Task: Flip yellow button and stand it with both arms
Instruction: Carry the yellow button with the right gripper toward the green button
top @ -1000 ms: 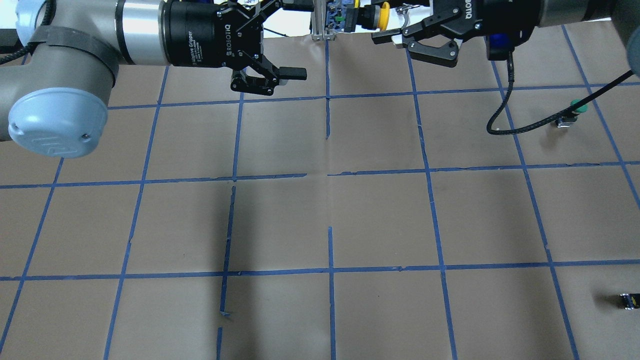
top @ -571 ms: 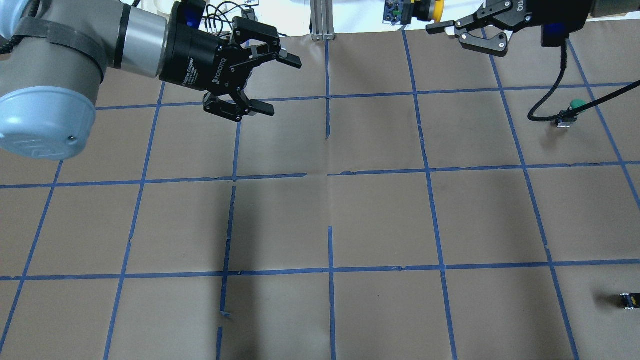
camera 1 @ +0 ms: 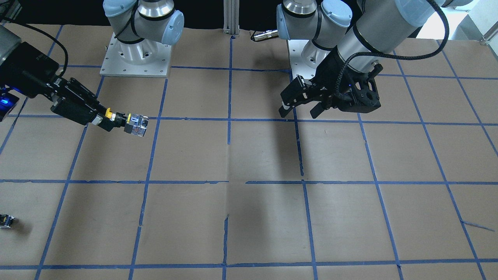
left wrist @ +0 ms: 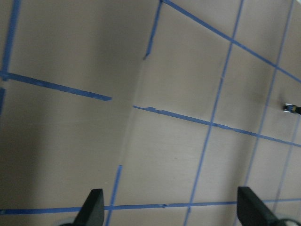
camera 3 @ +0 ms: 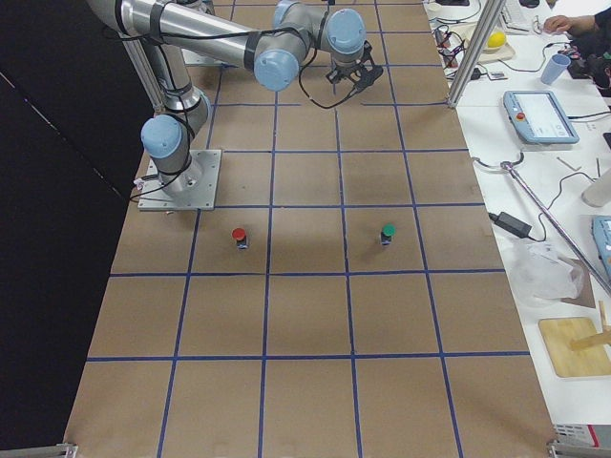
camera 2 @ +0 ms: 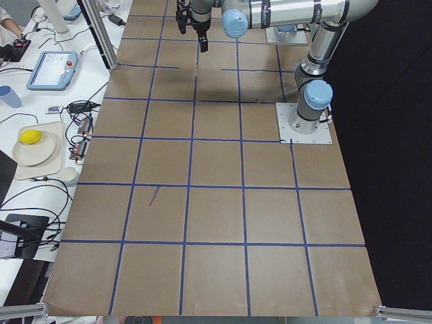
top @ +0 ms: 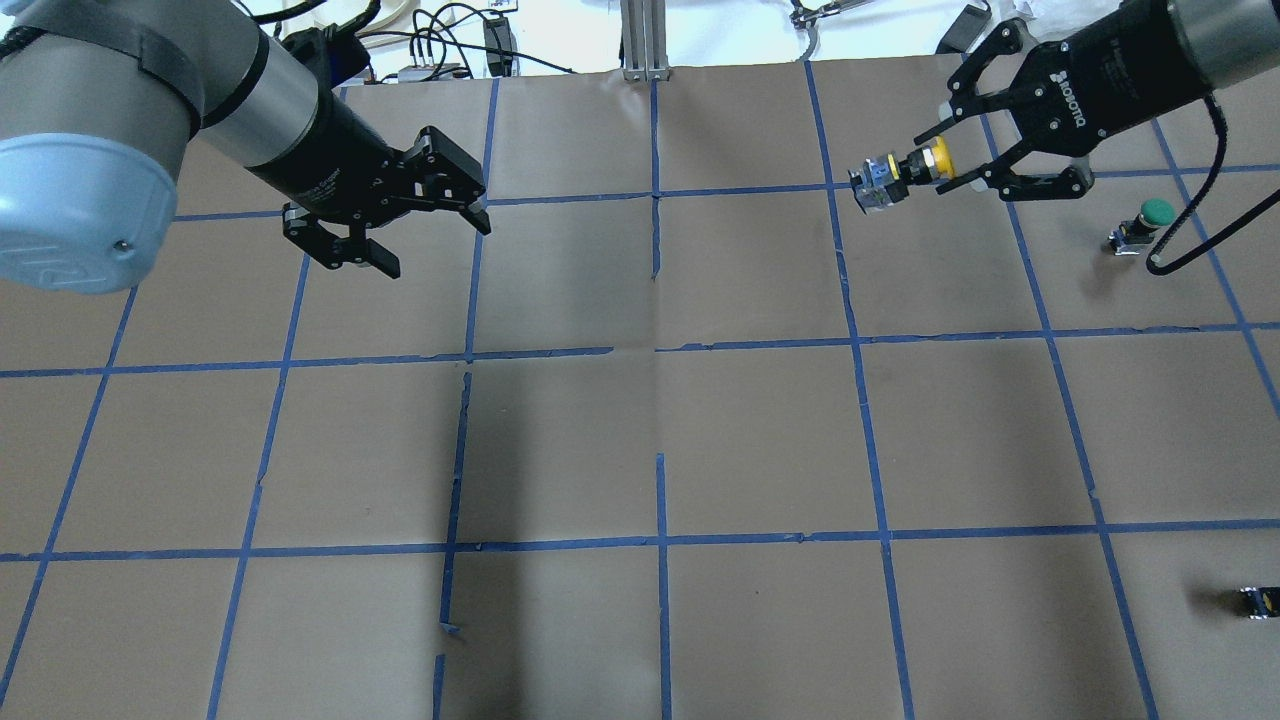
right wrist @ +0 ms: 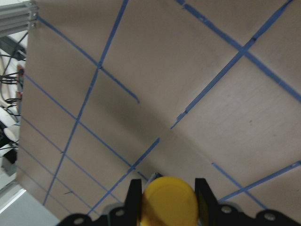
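My right gripper is shut on the yellow button, gripping its yellow cap. It holds the button sideways above the table at the far right, with the yellow cap toward the palm and the grey-blue base pointing at the table's middle. The front view shows the same grip, with the gripper and the button. In the right wrist view the yellow cap sits between the fingers. My left gripper is open and empty at the far left, also seen in the front view.
A green-capped button stands on the table just right of my right gripper, near its cable. The dark base of a red-capped button shows at the near right edge. This button stands near the right arm's base.
My right gripper has carried the yellow button right and down from the far edge. My left gripper, still open, has drawn back to the left, away from the button.
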### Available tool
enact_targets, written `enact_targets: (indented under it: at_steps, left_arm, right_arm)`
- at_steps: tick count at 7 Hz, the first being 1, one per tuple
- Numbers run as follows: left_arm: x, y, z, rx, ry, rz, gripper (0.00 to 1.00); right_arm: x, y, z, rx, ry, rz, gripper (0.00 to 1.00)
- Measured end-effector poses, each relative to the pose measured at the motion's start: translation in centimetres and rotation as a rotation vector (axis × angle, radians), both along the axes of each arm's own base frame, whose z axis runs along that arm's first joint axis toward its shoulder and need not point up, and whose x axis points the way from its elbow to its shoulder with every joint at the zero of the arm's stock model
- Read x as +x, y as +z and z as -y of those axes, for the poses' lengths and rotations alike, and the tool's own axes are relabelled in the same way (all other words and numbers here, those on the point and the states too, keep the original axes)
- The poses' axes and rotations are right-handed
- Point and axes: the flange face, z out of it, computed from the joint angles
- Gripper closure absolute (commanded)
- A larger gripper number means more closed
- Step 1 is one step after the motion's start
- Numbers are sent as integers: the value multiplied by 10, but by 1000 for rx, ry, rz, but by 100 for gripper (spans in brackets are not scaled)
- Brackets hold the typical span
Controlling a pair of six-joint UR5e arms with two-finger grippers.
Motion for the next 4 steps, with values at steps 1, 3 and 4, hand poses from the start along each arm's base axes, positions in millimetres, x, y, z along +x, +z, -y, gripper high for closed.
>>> enact_targets:
  at_steps: [1,3,4]
  left_arm:
    - [8,2,7,9,-78,79,1]
    - [13,17,27,20,-239,159,1]
    - [6,21,37,12,-323,187,1]
  right_arm:
    - [-8,-11,0,3,70,-94,97]
    - [-36,-38,0,19,323,-362,97]
    - [-51,-46,0,54,368,-458,97]
